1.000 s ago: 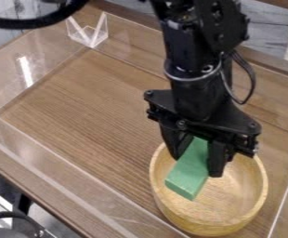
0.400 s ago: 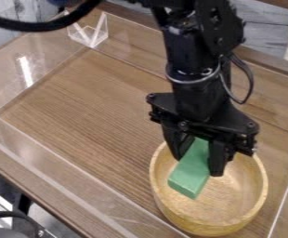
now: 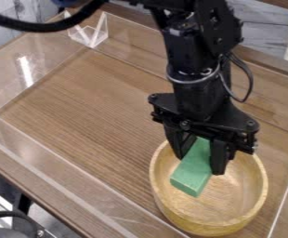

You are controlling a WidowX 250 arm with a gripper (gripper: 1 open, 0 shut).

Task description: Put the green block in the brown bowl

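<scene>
In the camera view, the only one available, I found my black gripper (image 3: 199,149) right of centre, reaching down from the top of the frame. My fingers were closed on the green block (image 3: 194,172), pinching its upper part, while its lower end showed uncovered, pointing toward the lower left. The block was noted over the brown bowl (image 3: 218,223) in the lower right of the frame, within the rim's outline; whether it touched the bowl's inside I could not tell. The bowl sat on the wooden table (image 3: 91,116). A clear plastic piece (image 3: 89,33) was observed at the upper left.
</scene>
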